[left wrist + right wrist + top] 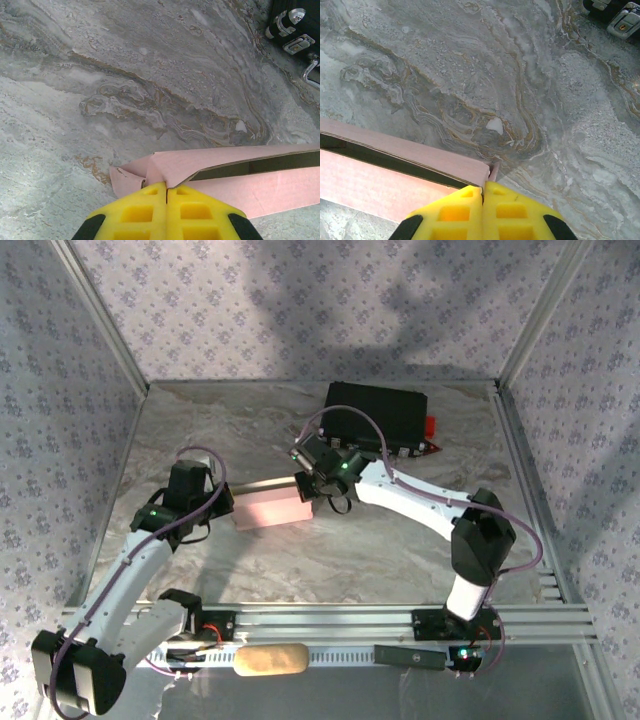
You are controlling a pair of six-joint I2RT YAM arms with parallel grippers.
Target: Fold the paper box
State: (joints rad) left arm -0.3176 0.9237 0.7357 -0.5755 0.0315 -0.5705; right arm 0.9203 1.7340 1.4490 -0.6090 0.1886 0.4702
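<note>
The paper box (270,508) lies near the middle of the marbled grey table (400,550), a long, low shape of thin pink card stretched between your two arms. Its broad top face is pale pink. From the wrist cameras you see a dark narrow slot running along its length where the card stands open, and at its left end a creased flap folds down to the table. Your left gripper (166,187) has its yellow jaws pressed together on that left end, with the folded ridge of card running into the seam between them. Your right gripper (483,189) has its jaws together on the opposite end, where a small pink tab meets their tips. Beyond the box, towards the far right of the table, a black case (378,412) lies flat and well apart from the card, with a red piece (432,426) at its right end and metal latches (299,44) along one edge. A tan oblong pad (270,660) rests on the rail at the near edge, between the arm bases.
</note>
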